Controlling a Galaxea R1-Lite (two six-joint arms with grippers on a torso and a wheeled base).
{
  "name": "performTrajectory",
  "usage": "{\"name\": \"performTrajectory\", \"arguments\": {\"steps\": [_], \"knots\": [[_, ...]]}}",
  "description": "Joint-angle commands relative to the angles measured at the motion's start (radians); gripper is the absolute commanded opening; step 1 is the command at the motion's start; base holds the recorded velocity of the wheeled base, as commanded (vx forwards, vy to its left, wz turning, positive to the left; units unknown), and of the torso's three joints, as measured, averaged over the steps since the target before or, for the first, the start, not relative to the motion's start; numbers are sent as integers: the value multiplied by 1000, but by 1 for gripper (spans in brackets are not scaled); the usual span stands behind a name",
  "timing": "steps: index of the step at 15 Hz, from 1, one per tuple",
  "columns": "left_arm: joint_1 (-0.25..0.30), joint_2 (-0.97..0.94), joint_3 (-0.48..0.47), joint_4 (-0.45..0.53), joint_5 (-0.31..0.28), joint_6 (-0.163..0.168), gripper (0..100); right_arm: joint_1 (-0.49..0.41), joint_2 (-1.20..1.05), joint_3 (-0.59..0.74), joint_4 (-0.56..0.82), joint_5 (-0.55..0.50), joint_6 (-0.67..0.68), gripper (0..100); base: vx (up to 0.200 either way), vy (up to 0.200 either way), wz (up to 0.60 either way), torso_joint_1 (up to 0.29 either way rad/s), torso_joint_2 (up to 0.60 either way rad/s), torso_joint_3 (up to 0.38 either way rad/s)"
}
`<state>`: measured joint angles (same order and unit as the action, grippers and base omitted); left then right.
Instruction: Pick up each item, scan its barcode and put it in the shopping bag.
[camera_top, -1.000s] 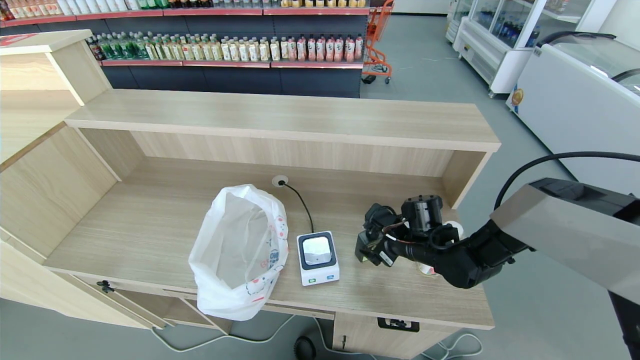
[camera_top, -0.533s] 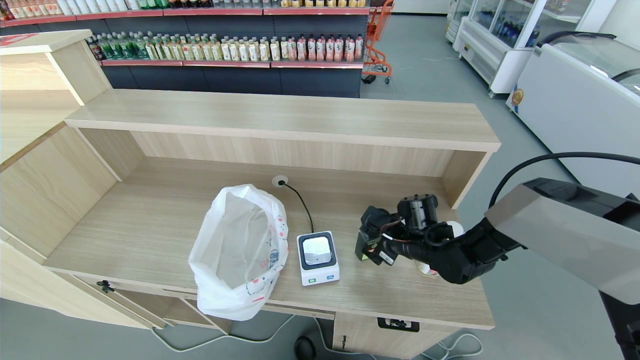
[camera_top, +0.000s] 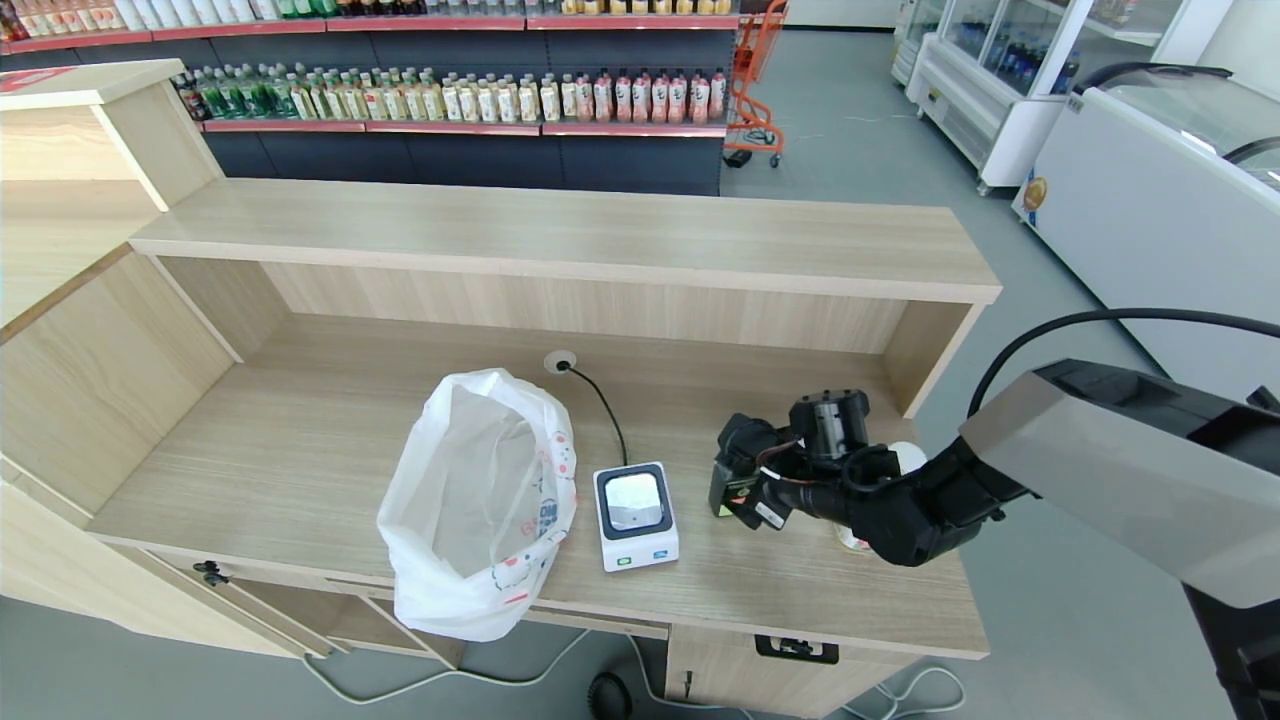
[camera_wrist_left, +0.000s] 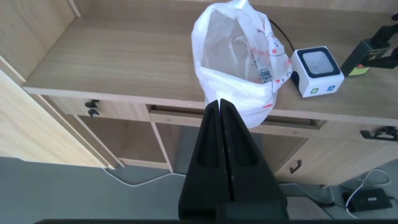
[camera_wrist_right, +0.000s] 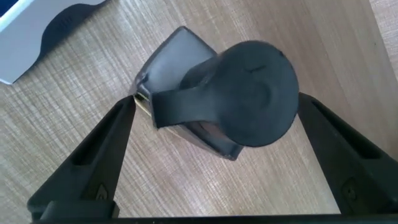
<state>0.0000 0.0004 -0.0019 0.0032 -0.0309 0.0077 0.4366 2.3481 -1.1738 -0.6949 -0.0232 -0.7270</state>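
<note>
- Here, nearest of all, the left gripper (camera_wrist_left: 220, 106) hangs before the counter's near edge, its two black fingers pressed together on nothing.
- On the light wooden counter (camera_top: 300, 450), at the near edge and left of centre, the white plastic shopping bag (camera_top: 545, 500) stands with its mouth open upward.
- Just right of the bag sits the white square barcode scanner (camera_top: 636, 515), dark glass window facing up; its black cable (camera_top: 605, 410) runs away to a hole farther back.
- Right of the scanner, the dark grey box-shaped item (camera_wrist_right: 180, 56), with a round black part on top, rests on the wood. The right gripper (camera_wrist_right: 216, 104) is over it, released, one finger spread to each side; I cannot tell whether either touches it.
- I judge this the pick-up step. Next the fingers must close squarely on the item's sides, lift it, then carry it left over the scanner glass; where its barcode lies I cannot tell.
- Farthest off, shop shelves of coloured bottles (camera_top: 450, 97) line the back.
</note>
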Motion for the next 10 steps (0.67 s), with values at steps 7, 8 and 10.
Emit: {"name": "performTrajectory", "arguments": {"steps": [7, 8, 10], "knots": [[0, 1, 0, 0, 0, 0, 0, 2, 63, -69, -5, 31, 3, 0, 0, 0, 0, 0, 0, 0], [0, 1, 0, 0, 0, 0, 0, 2, 63, -66, -8, 31, 5, 0, 0, 0, 0, 0, 0, 0], [0, 1, 0, 0, 0, 0, 0, -4, 54, -58, -34, 31, 5, 0, 0, 0, 0, 0, 0, 0]]}}
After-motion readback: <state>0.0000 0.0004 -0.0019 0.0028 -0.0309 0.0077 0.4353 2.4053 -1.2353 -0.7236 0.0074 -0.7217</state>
